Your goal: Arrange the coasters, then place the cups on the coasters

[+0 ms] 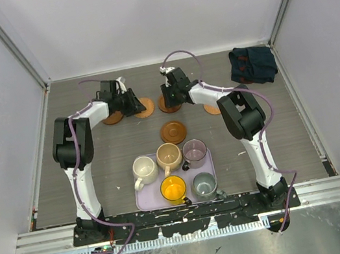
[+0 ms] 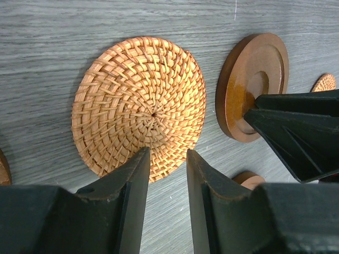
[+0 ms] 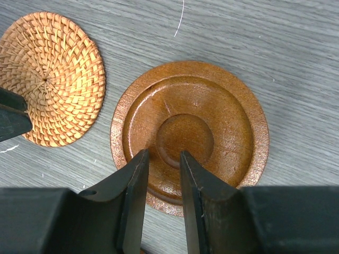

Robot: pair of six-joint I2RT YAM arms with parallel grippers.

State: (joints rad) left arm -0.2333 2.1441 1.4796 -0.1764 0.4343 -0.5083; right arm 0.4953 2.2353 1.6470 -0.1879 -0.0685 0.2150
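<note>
Our left tool (image 2: 165,159) hangs slightly open and empty over the woven coaster (image 2: 139,106). Our right tool (image 3: 163,159) hangs likewise over the wooden coaster (image 3: 189,135). Both coasters lie upper centre on the table (image 1: 99,172). Light, stiff, flat discs, we judge: pinch the rim.

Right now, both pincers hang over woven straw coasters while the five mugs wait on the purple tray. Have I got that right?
Not quite. Only the left pincer hangs over a woven coaster; the right pincer hangs over a smooth brown wooden coaster, as the right wrist view shows. The five mugs do wait on the purple tray.
</note>
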